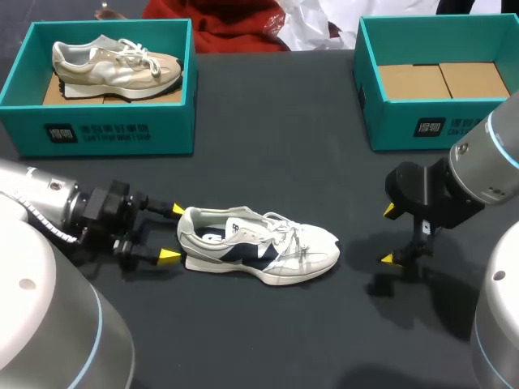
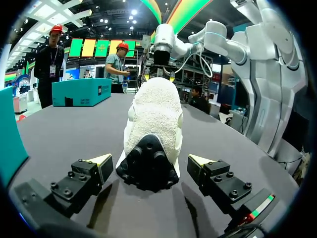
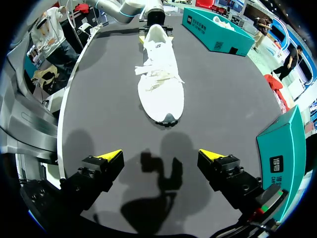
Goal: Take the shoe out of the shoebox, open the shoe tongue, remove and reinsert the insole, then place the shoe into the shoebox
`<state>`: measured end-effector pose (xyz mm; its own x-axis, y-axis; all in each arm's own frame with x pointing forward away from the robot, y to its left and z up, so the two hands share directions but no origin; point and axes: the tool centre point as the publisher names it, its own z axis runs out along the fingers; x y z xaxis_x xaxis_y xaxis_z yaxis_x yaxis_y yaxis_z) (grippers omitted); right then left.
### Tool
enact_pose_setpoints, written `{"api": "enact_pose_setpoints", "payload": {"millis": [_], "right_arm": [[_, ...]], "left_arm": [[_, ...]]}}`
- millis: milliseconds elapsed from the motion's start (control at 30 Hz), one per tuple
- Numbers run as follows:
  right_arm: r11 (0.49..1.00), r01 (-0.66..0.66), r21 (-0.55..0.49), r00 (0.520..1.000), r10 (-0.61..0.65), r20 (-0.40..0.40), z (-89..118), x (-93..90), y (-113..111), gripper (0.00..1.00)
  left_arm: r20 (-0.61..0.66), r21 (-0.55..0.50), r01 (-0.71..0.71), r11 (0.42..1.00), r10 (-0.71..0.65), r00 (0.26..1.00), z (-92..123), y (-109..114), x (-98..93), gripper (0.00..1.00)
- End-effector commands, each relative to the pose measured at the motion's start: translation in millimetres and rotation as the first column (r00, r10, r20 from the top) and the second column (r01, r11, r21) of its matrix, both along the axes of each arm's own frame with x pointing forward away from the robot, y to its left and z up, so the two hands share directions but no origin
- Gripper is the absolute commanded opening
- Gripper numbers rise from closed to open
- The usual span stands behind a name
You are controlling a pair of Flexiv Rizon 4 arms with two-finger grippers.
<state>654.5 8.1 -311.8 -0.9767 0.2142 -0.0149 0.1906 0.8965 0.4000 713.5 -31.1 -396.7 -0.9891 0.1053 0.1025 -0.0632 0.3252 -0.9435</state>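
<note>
A white-and-navy lace-up sneaker [image 1: 259,247] lay on its sole in the near half of the black-covered table [image 1: 268,162], heel towards the left edge and toe towards the right. With the shoe already out of its box, the work appeared to stand at the opening of the tongue, which looked not yet pulled back under the loose laces. The insole seemed to be in place inside.

The left claw [image 1: 173,232] sat low at the heel with its yellow-tipped fingers spread wide, one on either side of the heel. They lay just beside the heel without pinching it, and from the wrist a gap showed on both sides. The right claw [image 1: 388,235] hung near the right edge, well apart from the toe, and was likewise spread and held nothing.

The next move would likely call for the left fingers to close on the heel and steady the shoe. The right claw would need to come in over the laces to lift the tongue. A loose hold at the heel might let the shoe slide on the cloth.

At the far left corner, a teal cardboard shoebox [image 1: 122,130] held a beige sneaker [image 1: 113,66]. At the far right corner, a second teal shoebox [image 1: 430,126] showed only its brown cardboard floor, where the shoe would presumably go back.
</note>
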Motion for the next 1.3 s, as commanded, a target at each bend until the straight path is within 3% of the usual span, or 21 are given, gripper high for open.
{"api": "enact_pose_setpoints", "payload": {"millis": [33, 1300], "right_arm": [[1.0, 0.001, -0.001, 1.0, -0.001, 0.003, 0, -2.2, -1, 1.0], [1.0, 0.001, -0.001, 1.0, -0.001, 0.003, 0, -2.2, -1, 1.0]], "left_arm": [[0.001, 0.002, 0.0, 1.0, 0.0, 1.0, -2, -3, -0.6, 1.0], [-0.002, -0.014, 0.016, 1.0, -0.016, 1.0, -6, -30, -5.4, 1.0]]}}
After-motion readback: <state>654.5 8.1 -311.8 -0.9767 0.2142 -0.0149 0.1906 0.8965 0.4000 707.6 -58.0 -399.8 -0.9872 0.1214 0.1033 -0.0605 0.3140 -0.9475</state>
